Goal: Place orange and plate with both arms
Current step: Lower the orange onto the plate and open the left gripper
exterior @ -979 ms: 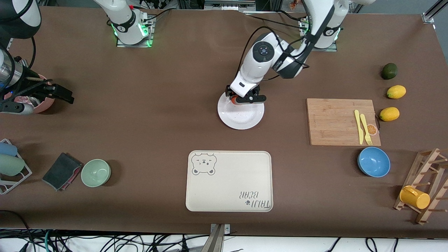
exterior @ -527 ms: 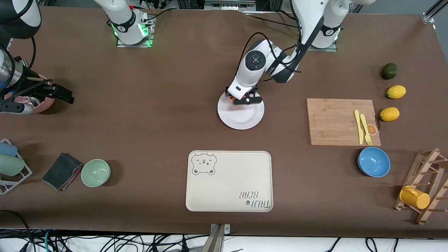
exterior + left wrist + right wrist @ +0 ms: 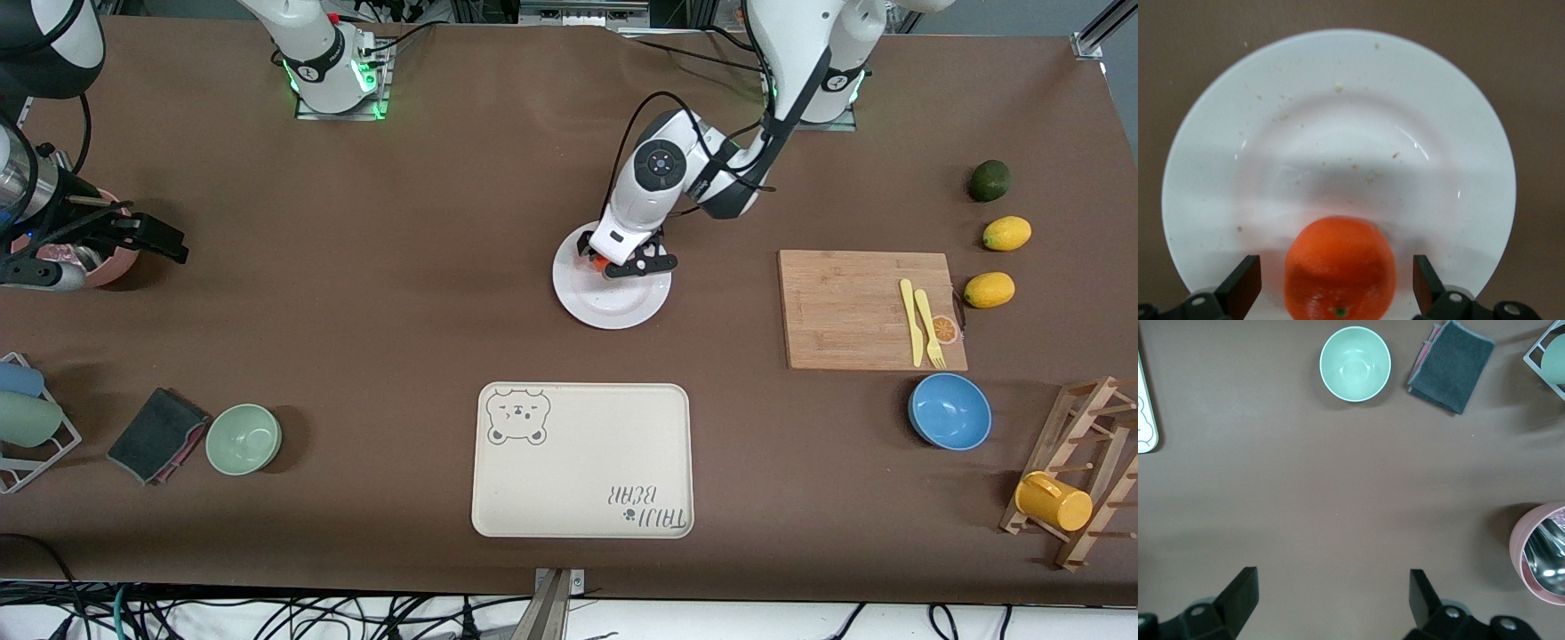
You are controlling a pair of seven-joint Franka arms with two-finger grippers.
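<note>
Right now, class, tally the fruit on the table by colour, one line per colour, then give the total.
Orange: 2, the orange on the plate, between the open fingers of the left gripper, and the cut piece on the cutting board
Yellow: 2, lemon and lemon
Dark green: 1, round fruit
Total: 5

light: bright, even overhead | shadows: soft | glare: plate (image 3: 1338,120) sheen | focus: slightly soft wrist views
</note>
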